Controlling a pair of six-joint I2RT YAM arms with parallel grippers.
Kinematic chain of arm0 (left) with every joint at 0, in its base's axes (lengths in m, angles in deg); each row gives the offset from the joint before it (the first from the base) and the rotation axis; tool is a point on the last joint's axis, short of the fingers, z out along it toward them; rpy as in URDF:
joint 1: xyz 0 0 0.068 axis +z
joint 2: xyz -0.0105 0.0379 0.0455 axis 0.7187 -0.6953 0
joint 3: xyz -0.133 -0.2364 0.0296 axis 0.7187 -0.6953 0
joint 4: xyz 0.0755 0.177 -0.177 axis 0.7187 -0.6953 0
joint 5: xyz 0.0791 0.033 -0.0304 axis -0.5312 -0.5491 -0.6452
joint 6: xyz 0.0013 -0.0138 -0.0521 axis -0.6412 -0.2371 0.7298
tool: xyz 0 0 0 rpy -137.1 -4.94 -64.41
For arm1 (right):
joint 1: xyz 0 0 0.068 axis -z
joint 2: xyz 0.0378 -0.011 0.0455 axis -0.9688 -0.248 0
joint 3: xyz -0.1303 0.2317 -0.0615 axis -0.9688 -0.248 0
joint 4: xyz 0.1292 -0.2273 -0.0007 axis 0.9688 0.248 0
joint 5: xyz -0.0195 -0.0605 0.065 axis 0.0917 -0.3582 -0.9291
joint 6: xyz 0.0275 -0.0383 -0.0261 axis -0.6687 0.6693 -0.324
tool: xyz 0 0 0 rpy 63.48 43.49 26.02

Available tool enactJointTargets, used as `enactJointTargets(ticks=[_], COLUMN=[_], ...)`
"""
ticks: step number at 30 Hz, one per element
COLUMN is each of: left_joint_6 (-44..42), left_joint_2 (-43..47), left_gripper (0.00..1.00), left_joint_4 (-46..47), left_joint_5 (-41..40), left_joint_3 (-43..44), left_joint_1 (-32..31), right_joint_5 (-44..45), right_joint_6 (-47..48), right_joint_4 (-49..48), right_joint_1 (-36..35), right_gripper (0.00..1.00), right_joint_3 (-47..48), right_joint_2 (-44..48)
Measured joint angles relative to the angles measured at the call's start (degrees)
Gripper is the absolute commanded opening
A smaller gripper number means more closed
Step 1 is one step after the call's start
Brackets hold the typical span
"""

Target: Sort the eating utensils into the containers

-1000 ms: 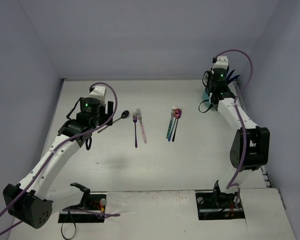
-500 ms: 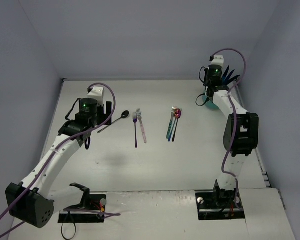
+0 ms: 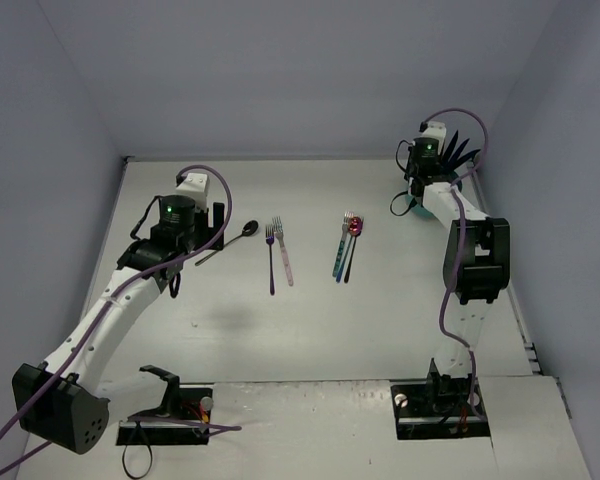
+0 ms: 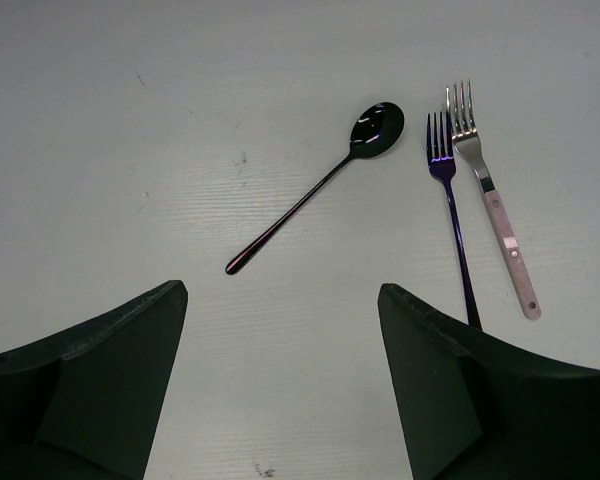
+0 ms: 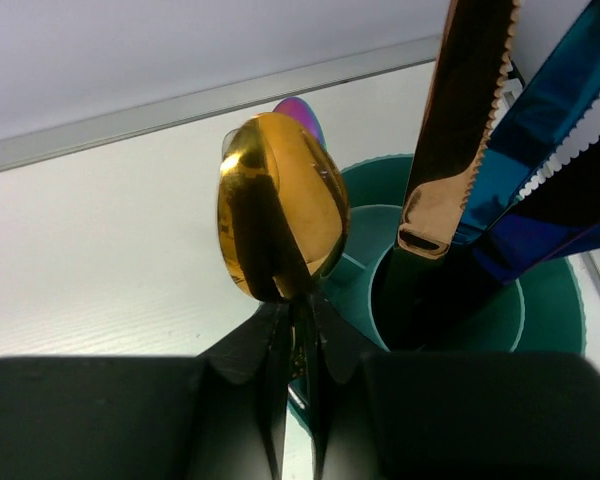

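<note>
My right gripper [image 5: 298,330] is shut on the neck of a gold spoon [image 5: 280,215], held upright right at the near rim of the teal caddy [image 5: 380,250]. The caddy holds a copper knife [image 5: 460,110], blue knives [image 5: 550,130] and an iridescent spoon [image 5: 302,110]. From above, the right gripper [image 3: 425,175] is at the caddy [image 3: 417,206]. My left gripper [image 4: 280,330] is open and empty, above the table just short of a dark spoon [image 4: 315,190]. A dark purple fork [image 4: 450,215] and a pink-handled silver fork [image 4: 495,215] lie beside it.
Near the table's middle lies a tight group [image 3: 345,248] of a teal fork, a blue utensil and a pink-bowled spoon. The two forks [image 3: 277,255] and the dark spoon [image 3: 242,234] lie left of it. The back wall and right wall stand close behind the caddy.
The right arm has moved down and a little left at the caddy, still holding the gold spoon. The left arm has hardly moved.
</note>
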State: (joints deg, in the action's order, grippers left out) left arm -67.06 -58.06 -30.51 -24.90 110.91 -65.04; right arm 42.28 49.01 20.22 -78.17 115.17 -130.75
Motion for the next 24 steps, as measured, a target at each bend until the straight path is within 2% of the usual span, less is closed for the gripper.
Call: enactJointTargets(ticks=[4, 8, 12, 17, 20, 24], left_joint_6=[0.0, 0.0, 0.0, 0.0, 0.0, 0.0], left_joint_2=[0.0, 0.0, 0.0, 0.0, 0.0, 0.0], left_gripper=[0.74, 0.74, 0.74, 0.74, 0.74, 0.74], left_joint_4=[0.0, 0.0, 0.0, 0.0, 0.0, 0.0], left_joint_5=[0.1, 0.2, 0.2, 0.2, 0.2, 0.4], left_joint_3=[0.0, 0.0, 0.0, 0.0, 0.0, 0.0], left_joint_1=[0.0, 0.0, 0.0, 0.0, 0.0, 0.1], right_joint_5=[0.1, 0.1, 0.1, -0.1, -1.0, -2.9], right_joint_6=[-0.7, -0.9, -1.1, -1.1, -0.8, -0.8], right_joint_4=[0.7, 1.7, 2.7, 3.1, 3.8, 6.4], right_joint_1=[0.2, 0.3, 0.5, 0.6, 0.6, 0.0], right_gripper=[0.12, 0.04, 0.05, 0.14, 0.26, 0.36], right_joint_3=[0.0, 0.0, 0.0, 0.0, -1.0, -4.2], right_joint_2=[0.0, 0.0, -0.1, 0.0, 0.9, 6.4])
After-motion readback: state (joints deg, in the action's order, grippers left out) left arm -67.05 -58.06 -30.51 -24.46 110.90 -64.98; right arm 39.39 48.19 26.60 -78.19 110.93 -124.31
